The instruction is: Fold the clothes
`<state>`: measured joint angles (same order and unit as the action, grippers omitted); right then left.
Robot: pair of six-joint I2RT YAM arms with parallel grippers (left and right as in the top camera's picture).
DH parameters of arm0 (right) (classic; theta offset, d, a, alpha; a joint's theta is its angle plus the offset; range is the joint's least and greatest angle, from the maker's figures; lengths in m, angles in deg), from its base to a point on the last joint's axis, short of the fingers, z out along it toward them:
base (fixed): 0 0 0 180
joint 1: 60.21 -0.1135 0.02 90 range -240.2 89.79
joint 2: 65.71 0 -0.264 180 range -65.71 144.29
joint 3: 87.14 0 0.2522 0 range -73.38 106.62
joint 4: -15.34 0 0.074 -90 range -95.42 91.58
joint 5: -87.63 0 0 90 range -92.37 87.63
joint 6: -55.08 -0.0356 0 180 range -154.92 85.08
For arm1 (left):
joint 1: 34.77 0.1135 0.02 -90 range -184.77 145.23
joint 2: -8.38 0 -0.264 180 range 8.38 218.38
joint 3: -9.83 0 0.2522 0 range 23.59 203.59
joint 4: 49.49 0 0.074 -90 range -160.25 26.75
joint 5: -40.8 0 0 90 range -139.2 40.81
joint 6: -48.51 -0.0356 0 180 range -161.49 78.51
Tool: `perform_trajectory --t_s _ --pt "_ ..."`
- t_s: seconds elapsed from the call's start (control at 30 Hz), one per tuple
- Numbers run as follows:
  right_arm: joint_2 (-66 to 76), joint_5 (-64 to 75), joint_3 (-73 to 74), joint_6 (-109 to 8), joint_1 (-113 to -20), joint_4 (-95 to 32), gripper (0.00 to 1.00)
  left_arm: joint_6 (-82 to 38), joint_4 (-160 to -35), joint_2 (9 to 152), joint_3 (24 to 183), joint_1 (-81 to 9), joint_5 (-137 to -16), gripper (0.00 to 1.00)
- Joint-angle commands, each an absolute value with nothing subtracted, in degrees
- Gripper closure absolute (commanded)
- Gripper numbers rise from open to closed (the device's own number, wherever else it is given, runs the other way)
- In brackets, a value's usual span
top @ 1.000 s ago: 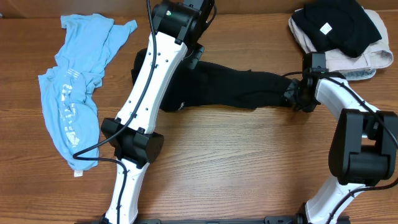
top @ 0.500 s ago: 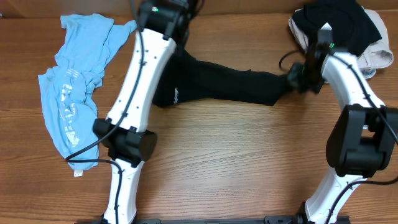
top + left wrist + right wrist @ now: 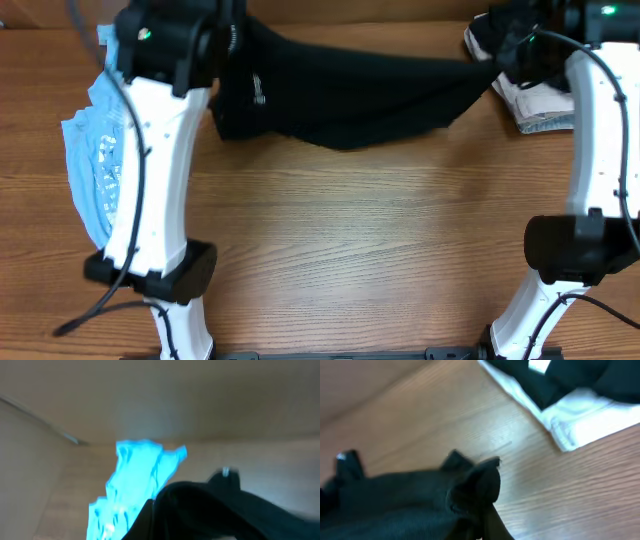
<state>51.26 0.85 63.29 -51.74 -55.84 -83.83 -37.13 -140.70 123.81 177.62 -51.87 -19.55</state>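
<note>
The black shirt [image 3: 350, 95] hangs stretched between my two grippers over the far half of the table, its small white logo [image 3: 258, 90] near the left end. My left gripper [image 3: 232, 35] is shut on the shirt's left end, and dark cloth [image 3: 225, 512] fills the bottom of the left wrist view. My right gripper [image 3: 497, 58] is shut on the right end, where the cloth bunches [image 3: 470, 492]. Both pairs of fingers are buried in fabric. The light-blue tee [image 3: 100, 165] lies crumpled at the left, also visible as a blurred blue shape [image 3: 132, 482] in the left wrist view.
A stack of folded garments, black over white [image 3: 545, 95], sits at the far right corner, close to my right gripper; in the right wrist view the stack [image 3: 575, 415] appears at upper right. Bare wooden table [image 3: 370, 240] spans the middle and front.
Both arms rose and swung toward the far edge, lifting the black shirt off the table and pulling it taut. My right gripper closed on the shirt's right end.
</note>
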Motion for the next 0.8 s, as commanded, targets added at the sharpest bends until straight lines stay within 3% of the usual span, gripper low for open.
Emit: perform_trajectory --t_s 0.0,0.3,0.77 --pt "49.9 2.3 76.9 -51.2 -54.5 -88.4 0.96 -36.3 -135.6 116.5 178.8 -51.6 -14.1 0.96" --pt "42.7 4.2 103.5 -50.4 -46.8 -95.5 0.96 -37.3 -125.6 105.3 178.8 -51.6 -12.7 0.96" --pt "29.2 4.2 105.3 -43.4 -44.7 -95.5 0.96 -40.3 -129.7 96.1 178.7 -51.6 -12.6 0.96"
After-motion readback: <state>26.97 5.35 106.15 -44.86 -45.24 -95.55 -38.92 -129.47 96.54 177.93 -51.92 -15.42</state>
